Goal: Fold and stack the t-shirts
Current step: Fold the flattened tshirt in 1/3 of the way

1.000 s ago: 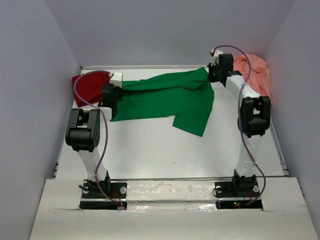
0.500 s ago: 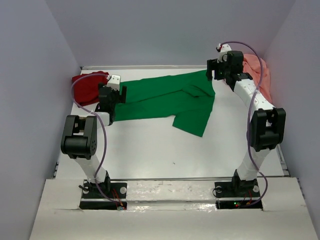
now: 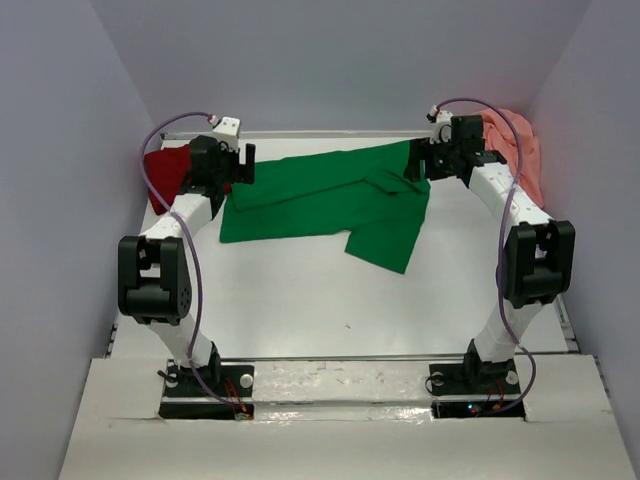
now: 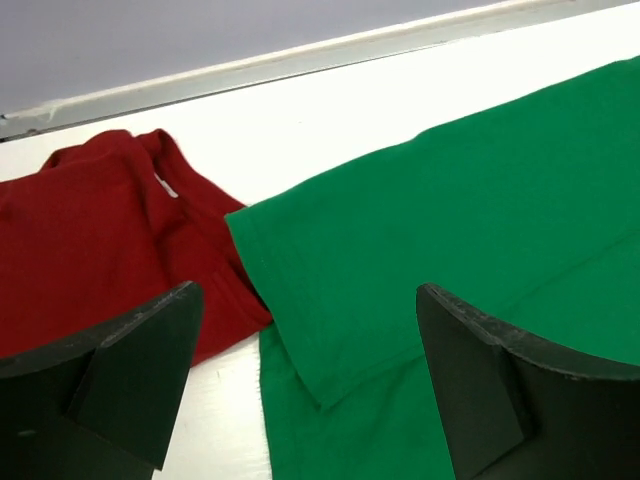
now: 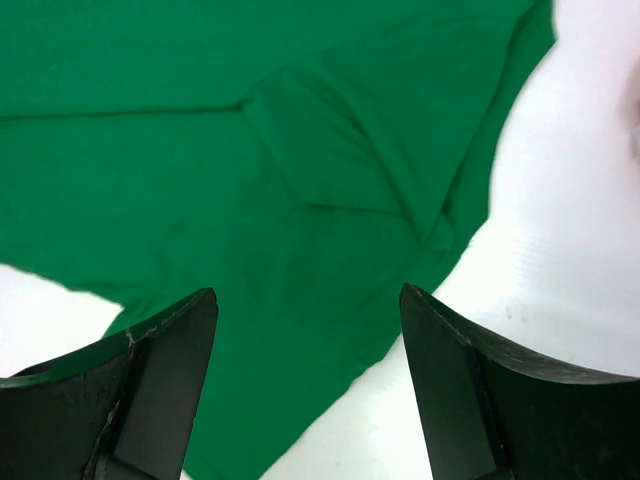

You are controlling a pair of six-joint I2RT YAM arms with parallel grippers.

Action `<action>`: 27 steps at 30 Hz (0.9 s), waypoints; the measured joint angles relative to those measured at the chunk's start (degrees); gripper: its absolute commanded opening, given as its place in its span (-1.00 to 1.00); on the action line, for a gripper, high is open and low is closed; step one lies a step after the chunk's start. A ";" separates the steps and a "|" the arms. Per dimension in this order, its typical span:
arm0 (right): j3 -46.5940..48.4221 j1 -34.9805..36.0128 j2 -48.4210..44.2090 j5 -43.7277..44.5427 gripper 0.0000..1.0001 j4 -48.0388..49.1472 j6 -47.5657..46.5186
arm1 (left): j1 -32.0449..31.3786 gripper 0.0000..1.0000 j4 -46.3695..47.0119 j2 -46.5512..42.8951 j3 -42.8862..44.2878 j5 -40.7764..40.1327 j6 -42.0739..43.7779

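Note:
The bright green t-shirt (image 3: 330, 200) lies spread across the far half of the white table (image 3: 300, 300), with one part reaching toward the near right. A dark red t-shirt (image 3: 165, 172) is bunched at the far left, and its edge touches the green sleeve (image 4: 300, 300). A salmon-pink t-shirt (image 3: 520, 145) is heaped at the far right behind the right arm. My left gripper (image 3: 238, 165) hovers open over the green shirt's left end, holding nothing. My right gripper (image 3: 418, 162) hovers open above the shirt's right end (image 5: 250, 180), also holding nothing.
Grey walls close the table in on the left, right and back. A metal rail (image 4: 300, 60) runs along the far edge, just behind the red t-shirt (image 4: 90, 230). Both arm bases (image 3: 205, 385) stand at the near edge.
Both grippers have opened and let go of the green t-shirt, which now lies flat on the table. The two arms have lifted off its ends, and the left has moved toward the back.

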 measured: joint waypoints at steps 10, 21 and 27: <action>4.52 0.52 3.06 -3.19 0.45 -10.58 1.66 | 0.00 0.98 -23.50 7.52 10.73 5.40 -0.74; 10.95 0.52 8.04 -3.02 0.12 -18.95 2.38 | -0.02 0.98 -38.14 10.60 15.50 7.13 0.26; 12.94 0.52 11.37 -3.19 -0.68 -23.37 2.51 | 0.00 0.98 -43.58 10.60 15.63 7.48 1.40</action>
